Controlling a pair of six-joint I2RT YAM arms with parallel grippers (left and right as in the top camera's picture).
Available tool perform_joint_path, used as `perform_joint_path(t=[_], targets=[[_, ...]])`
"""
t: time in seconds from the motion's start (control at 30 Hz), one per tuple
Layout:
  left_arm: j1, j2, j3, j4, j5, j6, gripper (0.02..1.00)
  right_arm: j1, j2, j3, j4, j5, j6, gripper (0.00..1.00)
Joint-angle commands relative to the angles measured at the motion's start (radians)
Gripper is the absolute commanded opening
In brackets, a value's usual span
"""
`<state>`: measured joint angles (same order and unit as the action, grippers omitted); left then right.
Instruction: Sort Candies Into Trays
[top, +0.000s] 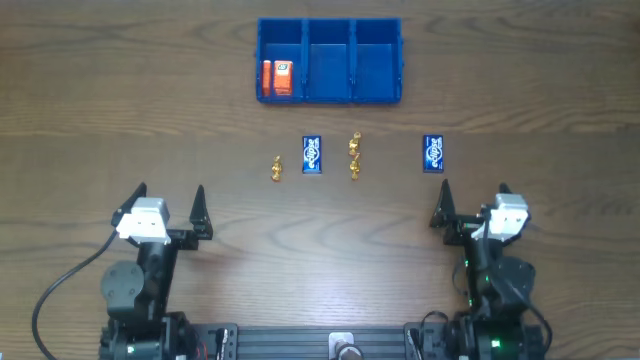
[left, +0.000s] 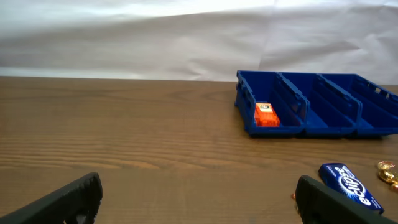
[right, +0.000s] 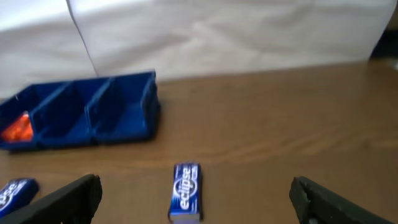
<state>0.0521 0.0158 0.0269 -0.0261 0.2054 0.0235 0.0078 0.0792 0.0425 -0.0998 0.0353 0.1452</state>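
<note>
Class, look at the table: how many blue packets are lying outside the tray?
2. One blue packet lies among the gold candies near the middle; the other lies alone farther right, ahead of the right gripper.

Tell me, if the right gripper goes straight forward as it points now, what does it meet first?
Most likely the blue candy pack lying ahead of the right gripper; height is unclear.

An orange candy (left: 265, 115) lies in an end compartment of the blue tray (left: 329, 129), a blue packet (left: 350, 186) nearby.
</note>
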Motion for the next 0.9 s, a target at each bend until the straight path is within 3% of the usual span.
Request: perform_joint_path(t=[0.03,0.3,0.4,0.63,0.9], targets=[[0.0,-0.008,-0.022,-0.029,0.029,0.007,0.998,0.001,0.278,0.323,-0.138,-0.029,0.029,1.0],[0.0,-0.008,-0.022,-0.029,0.029,0.007,0.998,0.003,1.023,1.102,-0.759,-0.03,-0.065,1.0],[0.0,-0.008,-0.022,-0.029,0.029,0.007,0.998,0.004,1.274,1.282,-0.899,-0.031,-0.064,1.0],[0.0,-0.008,-0.022,-0.029,0.029,0.007,0.998,0.014,1.666,1.358,-0.934,-0.031,-0.056,1.0],[0.0,-0.008,-0.022,-0.029,0.029,0.007,0.998,0.035,1.883,1.358,-0.857,-0.032,-0.057,1.0]])
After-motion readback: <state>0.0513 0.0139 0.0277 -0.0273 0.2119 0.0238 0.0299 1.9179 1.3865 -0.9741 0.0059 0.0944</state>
